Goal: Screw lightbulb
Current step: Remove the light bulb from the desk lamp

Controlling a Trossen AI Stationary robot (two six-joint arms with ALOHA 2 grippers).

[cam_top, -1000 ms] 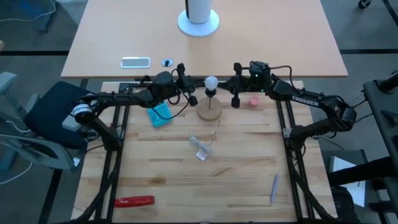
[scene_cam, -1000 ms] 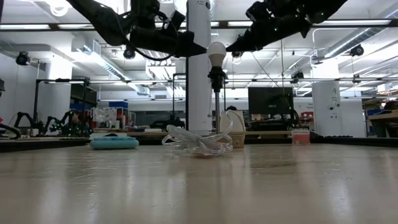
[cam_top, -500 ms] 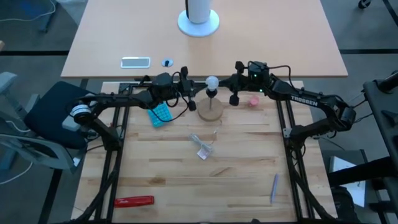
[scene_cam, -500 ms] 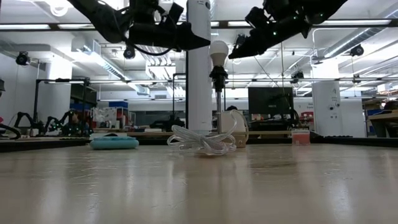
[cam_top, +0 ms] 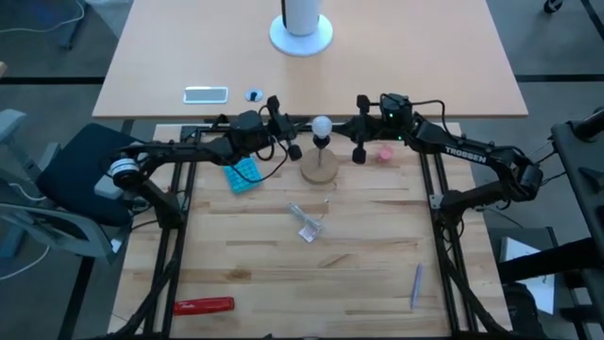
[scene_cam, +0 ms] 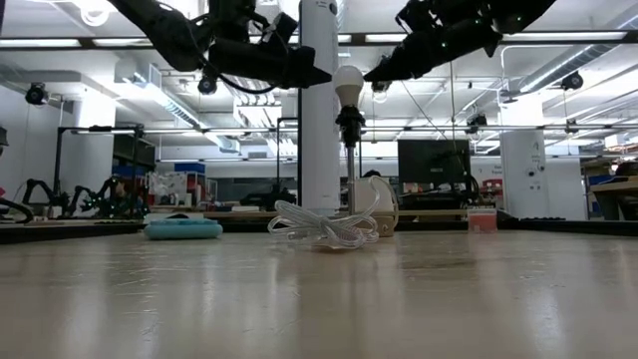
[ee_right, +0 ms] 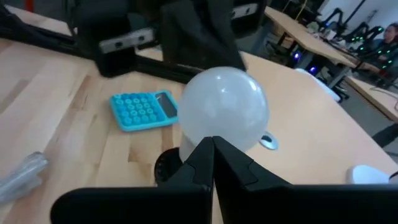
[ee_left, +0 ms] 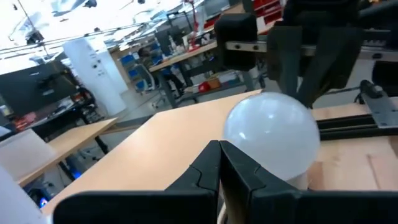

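- The lightbulb (cam_top: 322,125) stands upright on top of a short lamp stem that rises from a round wooden disc (cam_top: 318,170) at the far middle of the worktop (cam_top: 377,246). In the low view the bulb (scene_cam: 347,86) sits directly on a dark socket (scene_cam: 347,122), with no gap visible between the two.
- The left pincer (cam_top: 286,132) hangs just beside the bulb on its left, at bulb height. In the left wrist view its fingers (ee_left: 219,171) lie together with no gap between the tips, and they hold nothing; the bulb shows just beyond them.
- The right pincer (cam_top: 358,132) hangs just beside the bulb on the opposite side. In the right wrist view its fingers (ee_right: 212,163) are likewise pressed together and empty.
- Neither pincer is seen touching the bulb.
- Progress, as a judgement: the bulb appears seated in the socket, so placement is done. How far the thread is turned home cannot be told.
- Remaining, as a judgement: if the thread is not fully tight, a pincer must part its fingers, close on the globe and turn it further.
- Also on the worktop: a blue calculator (cam_top: 241,174), a coiled bundle of clear cable and a small pink-red round thing (cam_top: 385,151).
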